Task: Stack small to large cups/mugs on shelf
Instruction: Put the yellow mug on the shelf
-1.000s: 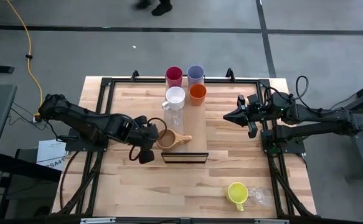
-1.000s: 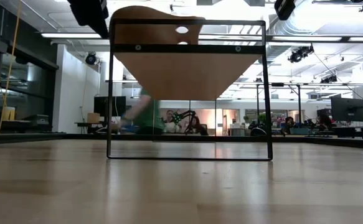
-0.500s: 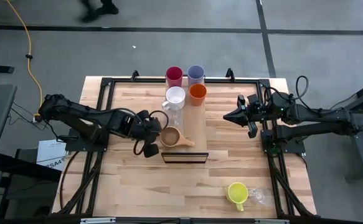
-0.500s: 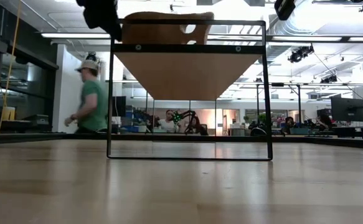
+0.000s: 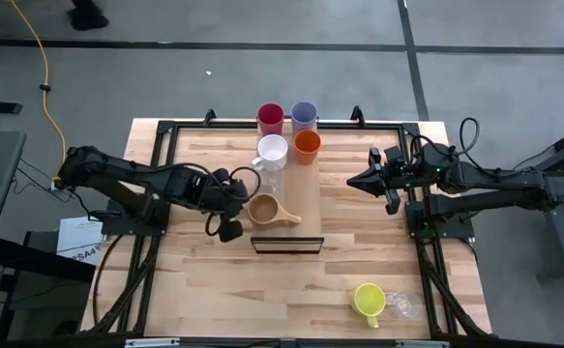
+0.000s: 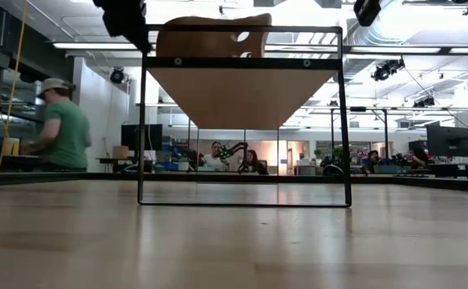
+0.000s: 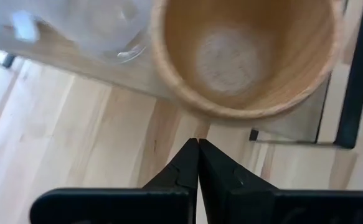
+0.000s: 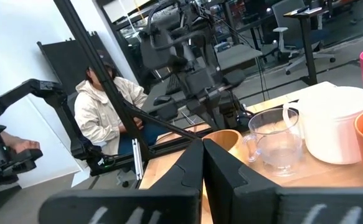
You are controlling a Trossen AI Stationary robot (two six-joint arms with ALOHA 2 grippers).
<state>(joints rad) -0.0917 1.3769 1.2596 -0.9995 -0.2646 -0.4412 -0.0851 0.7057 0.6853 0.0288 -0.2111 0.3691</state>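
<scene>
On the shelf [image 5: 306,193], the wooden cup [image 5: 263,210] stands empty, the left gripper [image 5: 242,205] pinched together at its nine o'clock. Red, lavender, white, orange cups sit toward twelve. The right gripper [image 5: 352,180], fingers together, waits at three.

Matt light-wood shelf [image 5: 306,184] on black metal frame; brown wooden cup [image 5: 265,210], smooth, matt inside; clear glass mug [image 8: 273,142], glossy; white mug [image 5: 273,148] looks glazed; plank tabletop [image 5: 214,280] satin wood.
</scene>
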